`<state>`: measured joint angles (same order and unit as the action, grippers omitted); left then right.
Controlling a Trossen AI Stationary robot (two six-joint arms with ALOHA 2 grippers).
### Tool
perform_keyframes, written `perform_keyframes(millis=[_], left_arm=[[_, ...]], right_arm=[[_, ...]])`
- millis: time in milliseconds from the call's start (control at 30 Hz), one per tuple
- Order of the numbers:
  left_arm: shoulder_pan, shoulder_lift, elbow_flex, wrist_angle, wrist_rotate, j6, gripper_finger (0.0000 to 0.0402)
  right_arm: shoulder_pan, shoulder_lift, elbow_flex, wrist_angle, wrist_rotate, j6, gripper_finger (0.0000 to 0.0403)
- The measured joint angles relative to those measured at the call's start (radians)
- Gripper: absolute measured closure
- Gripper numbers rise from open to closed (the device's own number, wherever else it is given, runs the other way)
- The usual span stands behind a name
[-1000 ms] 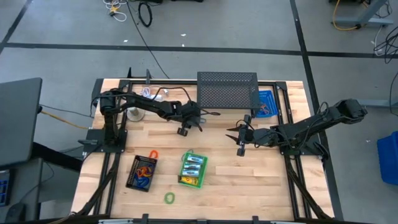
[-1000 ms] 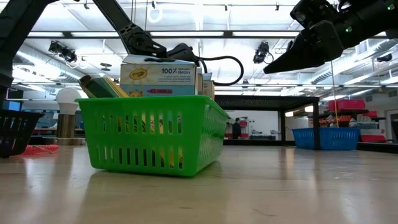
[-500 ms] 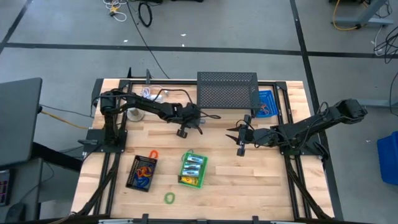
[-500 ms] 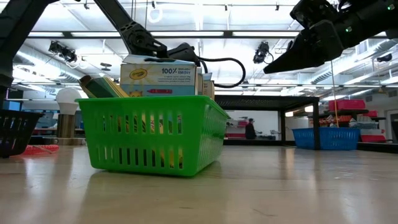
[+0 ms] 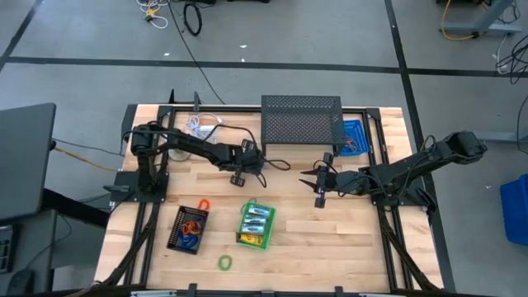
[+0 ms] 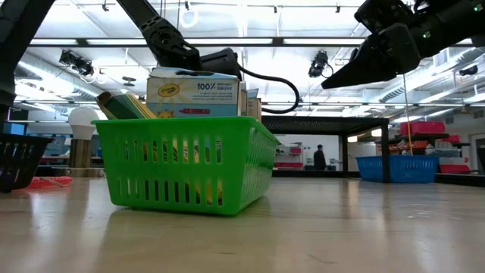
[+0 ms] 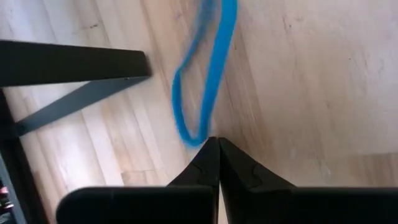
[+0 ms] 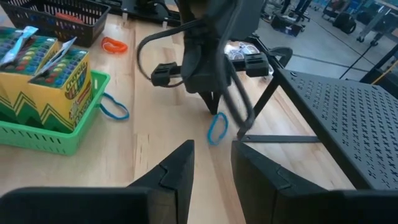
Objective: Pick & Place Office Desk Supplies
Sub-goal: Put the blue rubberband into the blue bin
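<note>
My left gripper (image 8: 214,99) is shut on a thin blue loop (image 7: 208,74) over the middle of the table, in front of the black mesh stand (image 5: 301,120). A green basket (image 5: 255,224) near the front holds yellow crayon boxes (image 8: 46,65). A black basket (image 5: 188,229) to its left holds several coloured loops. Another blue loop (image 8: 114,109) lies against the green basket, an orange one (image 5: 204,203) by the black basket, a green one (image 5: 224,262) near the front edge. My right gripper (image 5: 313,186) hovers open right of centre, holding nothing. My left gripper pinches the blue loop at one end (image 7: 198,138) between its two fingertips, coming from above and slanting down. The loop (image 8: 217,127) hangs below the fingers as a long narrow oval. Whether its lower end touches the wood, I cannot tell.
The mesh stand's black legs (image 7: 74,62) run along the table close to my left gripper. A white coiled cable (image 5: 198,124) lies at the far left and a blue tray (image 5: 353,136) at the far right. Bare wood lies between the two arms.
My left gripper has moved toward the table's left and near edges and has tipped. My right arm has kept still.
</note>
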<state>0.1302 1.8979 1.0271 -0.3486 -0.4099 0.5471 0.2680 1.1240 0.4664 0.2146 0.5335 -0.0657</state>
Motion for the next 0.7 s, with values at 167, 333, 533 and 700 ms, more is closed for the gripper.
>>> perform_keyframes(millis=[167,333,533,700], left_arm=[[-0.007,-0.024,0.000,-0.058,-0.006,-0.007,0.0400],[-0.027,-0.064,-0.007,-0.110,-0.064,-0.020,0.0399],[-0.003,-0.091,-0.003,-0.069,0.119,0.027,0.0375],[0.025,-0.091,-0.002,0.000,0.153,0.062,0.0335]], right_arm=[[0.000,0.000,0.000,0.000,0.000,0.005,0.0286],[0.005,0.000,0.000,0.000,-0.001,-0.002,0.0286],[0.005,0.000,0.000,0.000,-0.001,-0.003,0.0286],[0.005,0.000,0.000,0.000,-0.001,-0.002,0.0286]])
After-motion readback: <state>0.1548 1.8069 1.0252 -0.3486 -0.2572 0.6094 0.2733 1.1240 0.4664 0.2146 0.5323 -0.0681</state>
